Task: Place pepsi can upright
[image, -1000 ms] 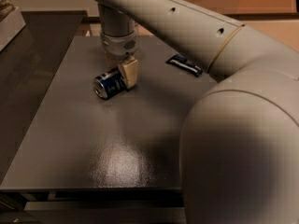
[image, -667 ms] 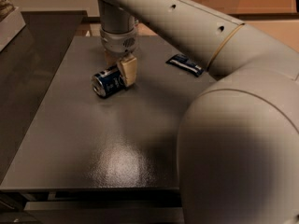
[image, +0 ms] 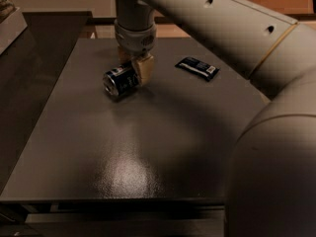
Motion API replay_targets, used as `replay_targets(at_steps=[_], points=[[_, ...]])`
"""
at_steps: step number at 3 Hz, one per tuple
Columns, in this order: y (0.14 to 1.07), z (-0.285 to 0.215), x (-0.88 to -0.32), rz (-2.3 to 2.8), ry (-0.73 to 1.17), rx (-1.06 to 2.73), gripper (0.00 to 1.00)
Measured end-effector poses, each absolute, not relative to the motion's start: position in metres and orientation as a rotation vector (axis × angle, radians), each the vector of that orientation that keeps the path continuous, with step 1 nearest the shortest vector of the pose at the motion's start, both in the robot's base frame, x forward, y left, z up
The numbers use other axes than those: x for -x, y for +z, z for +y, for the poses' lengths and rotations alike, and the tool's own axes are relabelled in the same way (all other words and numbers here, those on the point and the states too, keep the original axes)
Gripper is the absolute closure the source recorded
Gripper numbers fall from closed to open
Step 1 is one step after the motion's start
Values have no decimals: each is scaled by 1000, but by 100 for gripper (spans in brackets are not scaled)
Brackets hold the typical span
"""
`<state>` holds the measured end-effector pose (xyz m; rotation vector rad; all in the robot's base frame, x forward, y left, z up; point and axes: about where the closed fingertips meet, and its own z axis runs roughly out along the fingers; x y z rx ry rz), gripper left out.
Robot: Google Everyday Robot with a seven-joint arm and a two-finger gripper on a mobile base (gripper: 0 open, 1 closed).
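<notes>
The pepsi can (image: 118,82) is dark blue with a silver end facing front-left. It lies tilted on its side at the back of the dark grey table (image: 148,157), its lower end at or just above the top. My gripper (image: 132,69) comes straight down from above and is shut on the can. One tan finger (image: 144,69) presses its right side. The other finger is mostly hidden behind the can.
A flat dark blue snack packet (image: 197,68) lies on the table to the right of the gripper. My arm's large beige body (image: 276,147) fills the right side of the view. A pale box edge (image: 9,19) shows at the far left, beyond the table.
The can has shifted slightly up and to the right with the gripper and looks more tilted. The snack packet has not moved.
</notes>
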<state>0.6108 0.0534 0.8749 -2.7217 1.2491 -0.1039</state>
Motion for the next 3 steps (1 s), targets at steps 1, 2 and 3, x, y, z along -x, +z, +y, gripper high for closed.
replay_targets(at_steps=[1,2,3], points=[[898,31,-598,1123,-253,2619,100],[915,19,-588,987,-349,2519,100],[926,17,-602,964,-412,2439,100]])
